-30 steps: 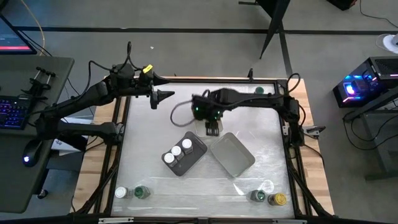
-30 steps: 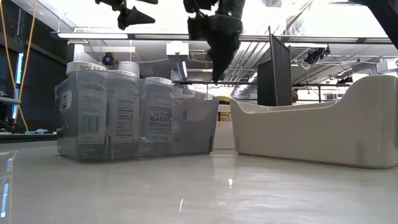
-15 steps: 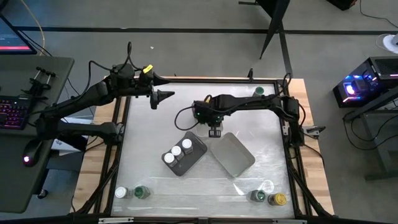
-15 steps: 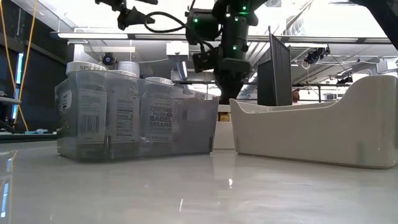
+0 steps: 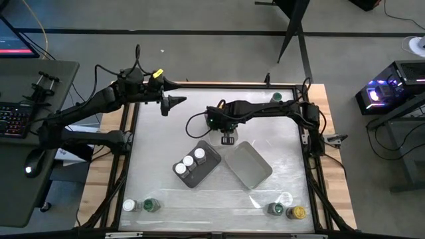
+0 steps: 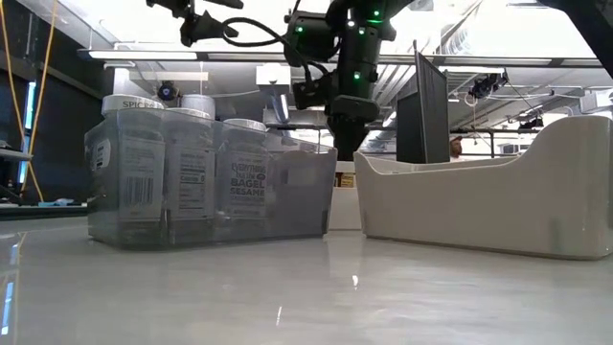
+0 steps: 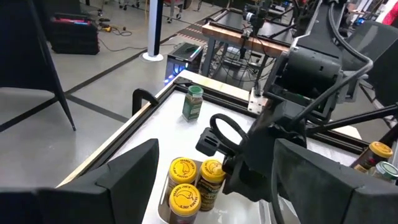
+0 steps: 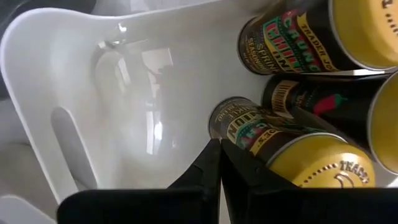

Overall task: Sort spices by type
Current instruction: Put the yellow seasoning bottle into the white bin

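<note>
High view: taking the grey tray [image 5: 207, 162] at the table's [image 5: 159, 139] middle as the mark, the left gripper [image 5: 176, 101] hangs above and to its far-left side, near the table's back-left corner, jaws standing wide apart and holding nothing. Toward the front-left corner from the tray stand a white-lidded jar [image 5: 129, 206] and a green-lidded jar [image 5: 151, 205], side by side. Inside the grey tray sit three white-lidded jars [image 5: 188, 161], clear-walled with printed labels; the low view shows one reading "bagel sesame" [image 6: 242, 181]. Just behind the tray's back-right edge hovers the right gripper [image 5: 227, 139], jaws pressed together on nothing. The right wrist view looks down on yellow-lidded jars [image 8: 311, 165] with dark, colourful labels, standing in a white tray [image 8: 74, 74]. Just off the grey tray's right side lies a second, lighter tray [image 5: 248, 164]. Far to the front-right stand a green-lidded jar [image 5: 273, 209] and a yellow-lidded jar [image 5: 297, 212]; another green-lidded jar [image 5: 277, 97] stands at the back-right.
</note>
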Controlling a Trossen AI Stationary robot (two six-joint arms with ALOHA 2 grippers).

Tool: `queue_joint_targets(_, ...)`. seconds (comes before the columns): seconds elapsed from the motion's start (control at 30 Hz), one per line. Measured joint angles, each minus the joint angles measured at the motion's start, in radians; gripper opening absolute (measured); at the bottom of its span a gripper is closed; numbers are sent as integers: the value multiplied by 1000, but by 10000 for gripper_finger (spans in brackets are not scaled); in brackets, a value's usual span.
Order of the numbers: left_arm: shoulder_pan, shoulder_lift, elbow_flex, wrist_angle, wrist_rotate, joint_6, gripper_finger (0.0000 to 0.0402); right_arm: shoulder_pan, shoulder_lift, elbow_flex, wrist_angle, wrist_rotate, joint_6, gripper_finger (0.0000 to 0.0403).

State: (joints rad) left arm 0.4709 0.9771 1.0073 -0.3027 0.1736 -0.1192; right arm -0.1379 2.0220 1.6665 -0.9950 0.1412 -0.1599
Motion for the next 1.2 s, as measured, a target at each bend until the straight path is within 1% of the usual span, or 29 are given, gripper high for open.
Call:
queue_joint_targets(0.57, 0, 0, 0, 0, -12, 0, 305, 1, 0, 0, 65, 30, -2, 0)
queue_joint_targets(0.73, 0, 0, 0, 0, -14, 0, 305, 20, -9, 0, 44, -37, -3, 0)
queue_joint_targets(0.9, 0, 0, 0, 0, -14, 0, 305, 41, -80, 1, 43, -99, 7, 0)
queue_joint_targets(1.0, 0, 0, 0, 0, -14, 0, 305, 31, -145, 16, 20, -98, 55, 0)
queue_joint_targets(1.13, 0, 0, 0, 0, -14, 0, 305, -19, -242, 21, 18, -69, 206, 2)
queue_joint_targets(1.2, 0, 0, 0, 0, -14, 0, 305, -48, -271, 21, -9, -63, 294, 8)
